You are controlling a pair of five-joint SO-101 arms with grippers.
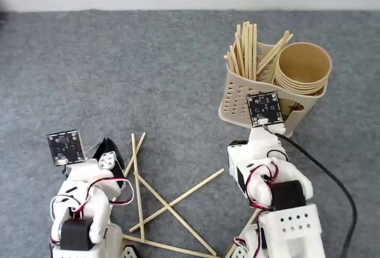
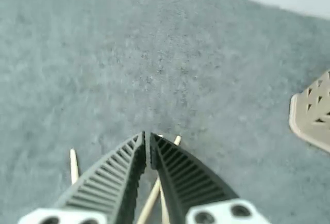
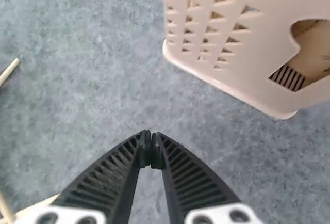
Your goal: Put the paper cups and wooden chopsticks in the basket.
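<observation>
A beige slotted basket (image 1: 237, 100) stands at the back right, holding a stack of paper cups (image 1: 304, 68) and several upright wooden chopsticks (image 1: 246, 47). Several more chopsticks (image 1: 169, 204) lie crossed on the grey carpet between the two arms. My left gripper (image 2: 147, 140) is shut with nothing in it, hanging just above the ends of two chopsticks (image 2: 154, 195); the high view shows it at the front left (image 1: 113, 151). My right gripper (image 3: 150, 140) is shut and empty, low over the carpet a short way in front of the basket (image 3: 242, 38).
Grey carpet (image 1: 119, 74) covers the whole table, bare across the back left. A black cable (image 1: 332, 178) runs from the right arm toward the front right. A pale wall edge borders the far side.
</observation>
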